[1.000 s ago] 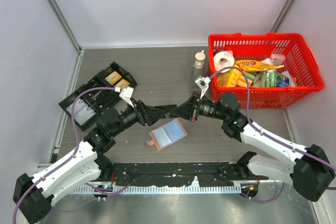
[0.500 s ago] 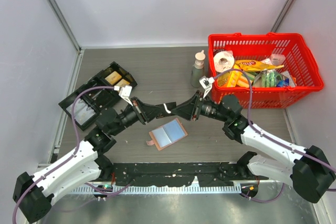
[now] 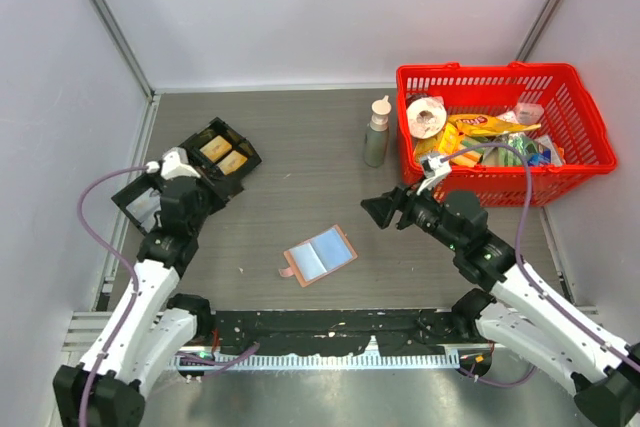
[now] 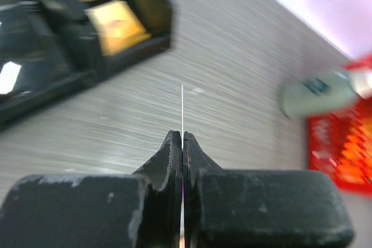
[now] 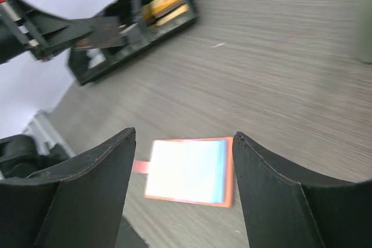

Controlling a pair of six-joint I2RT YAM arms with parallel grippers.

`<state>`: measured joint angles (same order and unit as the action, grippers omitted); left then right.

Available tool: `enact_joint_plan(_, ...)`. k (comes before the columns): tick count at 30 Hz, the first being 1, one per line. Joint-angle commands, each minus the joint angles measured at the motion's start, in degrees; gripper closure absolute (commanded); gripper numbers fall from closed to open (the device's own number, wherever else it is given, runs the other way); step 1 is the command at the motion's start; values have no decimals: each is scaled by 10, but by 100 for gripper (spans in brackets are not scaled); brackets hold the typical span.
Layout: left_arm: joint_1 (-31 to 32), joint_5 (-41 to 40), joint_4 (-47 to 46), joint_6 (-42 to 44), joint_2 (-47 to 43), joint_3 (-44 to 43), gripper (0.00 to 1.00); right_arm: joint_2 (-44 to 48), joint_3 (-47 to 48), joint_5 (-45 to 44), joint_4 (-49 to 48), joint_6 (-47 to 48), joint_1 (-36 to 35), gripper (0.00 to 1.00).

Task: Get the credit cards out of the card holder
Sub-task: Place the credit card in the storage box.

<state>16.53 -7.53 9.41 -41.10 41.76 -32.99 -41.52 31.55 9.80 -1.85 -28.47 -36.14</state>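
The tan-pink card holder (image 3: 318,255) lies open on the table, its pale blue lining facing up, with no gripper touching it. In the right wrist view the card holder (image 5: 189,169) sits below and between the spread fingers of my right gripper (image 5: 183,135), which is open and empty. My right gripper (image 3: 385,210) hovers to the right of the holder. Far to the left, my left gripper (image 3: 203,190) is over the black tray. My left gripper (image 4: 182,135) is shut on a thin credit card (image 4: 182,105), seen edge-on as a white line.
A black compartment tray (image 3: 228,143) with tan blocks stands at the left. A grey-green bottle (image 3: 377,132) stands beside a red basket (image 3: 480,71) full of packets at the back right. Grey walls close in the table.
The two grippers, which met above the card holder, have drawn apart. The left one shut on the card and swung back left over the tray. The right one opened and pulled back to the right.
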Motion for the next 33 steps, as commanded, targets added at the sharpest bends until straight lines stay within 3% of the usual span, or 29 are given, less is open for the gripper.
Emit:
enact_joint_plan(1,-123,4,54,10,40,-37,100,72,31,-176,120,86,2,28)
enact_joint_plan(4,-206,40,40,11,92,-56,100,135,20,-210,166,110,2,28)
enact_joint_plan(7,-239,40,9,14,155,-80,100,187,4,-232,187,123,2,26)
enact_joint_plan(14,-261,31,-34,25,333,-172,99,311,1,-262,210,118,2,26)
enact_joint_plan(23,-269,51,-58,16,461,-208,96,327,39,-285,261,140,2,25)
enact_joint_plan(25,-271,50,-53,23,475,-213,86,333,43,-289,267,145,3,26)
enact_joint_plan(31,-273,7,19,58,443,-239,23,345,58,-333,288,170,2,26)
enact_joint_plan(33,-273,-5,60,78,419,-256,10,347,63,-356,296,179,2,25)
